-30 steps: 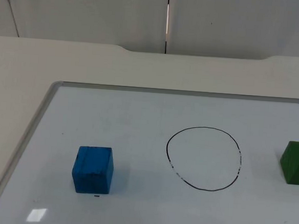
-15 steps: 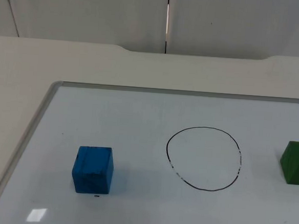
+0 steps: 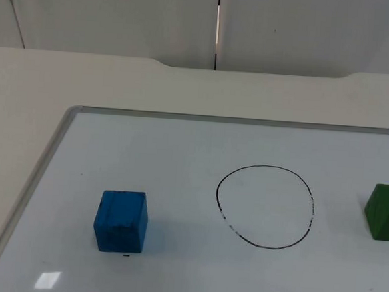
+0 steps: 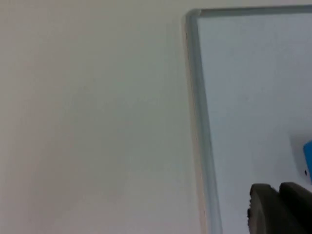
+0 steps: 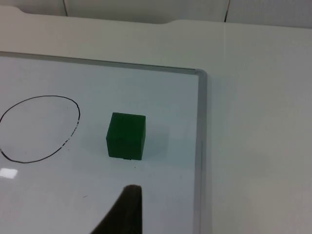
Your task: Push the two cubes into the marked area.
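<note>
Top view, board: a whiteboard (image 3: 181,145) with a pale metal frame lies flat on the white table (image 3: 25,87), and the grey partition wall (image 3: 123,14) stands behind it.
Top view, marked area: a hand-drawn black circle (image 3: 268,168) sits on the board, roughly in the middle between the two cubes.
Top view, blue cube: the blue cube (image 3: 120,220) rests on the board, well apart from the circle on the left arm's side and nearer the board's left frame edge.
Top view, green cube: the green cube (image 3: 385,211) rests on the board on the right arm's side, near the circle but outside its line, cut off by the picture's edge.
Left wrist view, left gripper: the left gripper (image 4: 280,209) hangs above the board just inside its frame corner; two dark fingertips show, and the fingers are almost together.
Left wrist view, blue cube: a sliver of the blue cube (image 4: 308,162) shows near the fingertips, apart from them.
Right wrist view, right gripper: the right gripper (image 5: 124,214) hovers over the board short of the green cube (image 5: 126,136), not touching it; from one dark fingertip alone I cannot tell its state.
Right wrist view, green cube: it stands between the circle (image 5: 73,109) and the board's right frame edge (image 5: 201,146), clear of both.
</note>
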Controlling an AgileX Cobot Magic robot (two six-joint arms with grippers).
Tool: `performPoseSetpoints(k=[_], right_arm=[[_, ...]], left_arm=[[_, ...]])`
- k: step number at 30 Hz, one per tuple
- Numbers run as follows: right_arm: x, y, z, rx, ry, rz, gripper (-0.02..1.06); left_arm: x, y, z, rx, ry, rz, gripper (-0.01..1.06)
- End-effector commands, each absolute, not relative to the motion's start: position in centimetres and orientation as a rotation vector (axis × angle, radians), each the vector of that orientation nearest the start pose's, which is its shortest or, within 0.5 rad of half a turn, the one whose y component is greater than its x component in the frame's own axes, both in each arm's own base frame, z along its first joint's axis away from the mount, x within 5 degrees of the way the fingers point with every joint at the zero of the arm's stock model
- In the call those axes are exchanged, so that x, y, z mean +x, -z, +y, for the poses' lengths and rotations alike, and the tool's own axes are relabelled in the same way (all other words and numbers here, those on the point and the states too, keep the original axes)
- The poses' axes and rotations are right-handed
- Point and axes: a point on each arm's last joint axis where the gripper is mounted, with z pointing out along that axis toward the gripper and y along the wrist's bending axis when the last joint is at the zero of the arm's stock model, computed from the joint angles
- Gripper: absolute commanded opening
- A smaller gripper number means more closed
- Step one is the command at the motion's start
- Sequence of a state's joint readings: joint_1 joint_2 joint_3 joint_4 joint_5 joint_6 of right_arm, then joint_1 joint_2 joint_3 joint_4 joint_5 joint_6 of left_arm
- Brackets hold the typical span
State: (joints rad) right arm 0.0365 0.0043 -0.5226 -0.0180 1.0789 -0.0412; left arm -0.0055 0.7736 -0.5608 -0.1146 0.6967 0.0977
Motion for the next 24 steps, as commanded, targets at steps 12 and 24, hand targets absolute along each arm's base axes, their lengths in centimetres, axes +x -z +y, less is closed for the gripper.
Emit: performPoseSetpoints(k=[12,24], right_arm=[[-0.7,-28.0,-0.2,-0.073,0.025,2.045,1.05],[-0.7,-28.0,-0.2,-0.073,0.025,2.045,1.05]], left_arm=[[19.1,-22.7,-3.0,0.033,0.443,2.570,0.00],[21.5,-19.9,-4.5,0.046,0.417,2.605,0.00]])
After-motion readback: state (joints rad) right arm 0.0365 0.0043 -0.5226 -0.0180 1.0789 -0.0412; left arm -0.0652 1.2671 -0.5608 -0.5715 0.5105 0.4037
